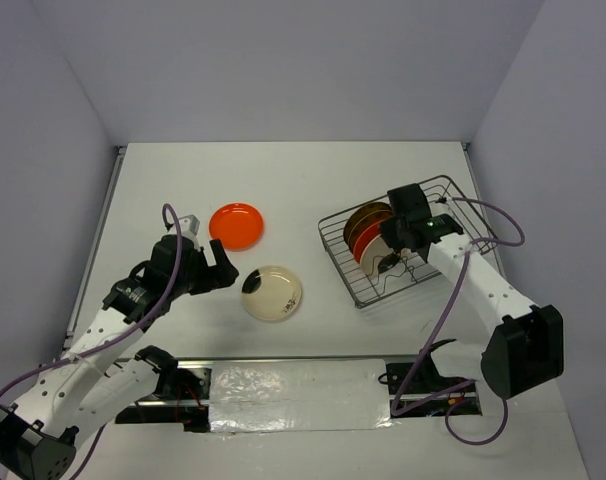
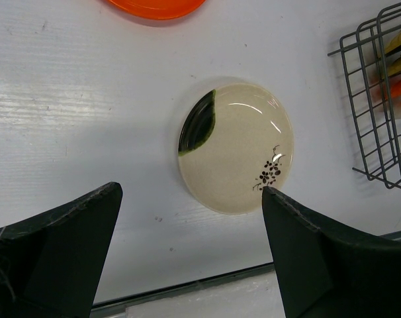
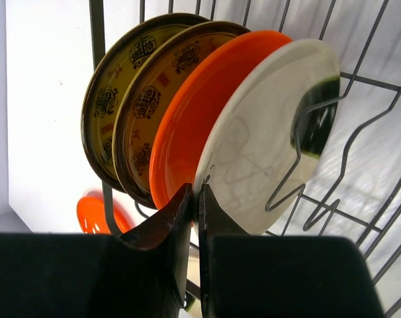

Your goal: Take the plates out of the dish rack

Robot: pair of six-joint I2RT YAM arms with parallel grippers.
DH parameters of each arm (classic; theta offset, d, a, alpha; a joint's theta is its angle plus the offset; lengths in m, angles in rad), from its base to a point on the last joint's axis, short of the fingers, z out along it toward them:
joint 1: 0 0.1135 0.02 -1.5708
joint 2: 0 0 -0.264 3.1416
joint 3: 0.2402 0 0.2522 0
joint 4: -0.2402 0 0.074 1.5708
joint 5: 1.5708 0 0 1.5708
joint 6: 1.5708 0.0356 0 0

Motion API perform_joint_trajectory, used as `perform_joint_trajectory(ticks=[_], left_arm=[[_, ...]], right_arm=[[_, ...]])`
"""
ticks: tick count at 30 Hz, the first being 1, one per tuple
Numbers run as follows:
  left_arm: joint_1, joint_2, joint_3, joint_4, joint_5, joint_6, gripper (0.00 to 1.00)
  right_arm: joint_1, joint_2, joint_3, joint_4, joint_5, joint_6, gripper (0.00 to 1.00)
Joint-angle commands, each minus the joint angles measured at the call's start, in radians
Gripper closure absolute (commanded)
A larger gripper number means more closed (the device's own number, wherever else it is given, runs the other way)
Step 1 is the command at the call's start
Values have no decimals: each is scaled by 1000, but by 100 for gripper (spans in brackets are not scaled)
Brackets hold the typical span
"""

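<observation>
Right wrist view is showing you the right gripper (image 3: 195, 202) clamping the near rim of the cream plate (image 3: 253, 152), which is standing on edge in the dish rack (image 3: 96, 33) against the orange plate (image 3: 194, 126). Its face is lying in line with your fingers, so you are pulling along that plane. The left gripper (image 2: 190, 191) is hanging released, farther off.

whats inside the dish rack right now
Four plates stand on edge in the dish rack: two brown patterned plates, an orange plate, a cream plate pinched by the right gripper. It leaves their lower edges mostly in view.
</observation>
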Motion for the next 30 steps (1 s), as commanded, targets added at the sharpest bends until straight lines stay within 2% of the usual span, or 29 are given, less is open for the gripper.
perform_joint_trajectory(ticks=[1,9,15,17,21,22,24,25,27,28,30], left_arm=[[-6,4,3,28,11,18,1],[-6,-8,31,-1,5,8,1],[-6,-25,170,-53,10,-46,1],[-5,-31,209,-63,29,-60,0],[-6,-65,295,-69,77,-117,1],[-6,-75,310,-73,77,-150,1],[-6,-88,348,-67,82,-181,0],[-5,-92,359,-43,97,-207,0],[-5,-74,387,-23,124,-238,0],[-5,-62,399,-24,146,-245,0],[-5,-33,445,-59,151,-261,0]], right_arm=[[-5,-51,14,-23,26,11,89],[-6,-145,112,-73,-21,-4,91],[-5,-240,262,-99,-63,-88,94],[-5,-275,295,-72,-92,-194,100],[12,-295,397,89,-332,-514,100],[55,-274,440,77,-372,-691,100],[162,-161,607,-56,-421,-911,100],[308,-122,653,-122,-388,-1106,100],[452,-44,715,-248,-319,-1240,100],[594,-30,717,-276,-211,-1318,100],[746,-12,673,-310,-39,-1406,100]])
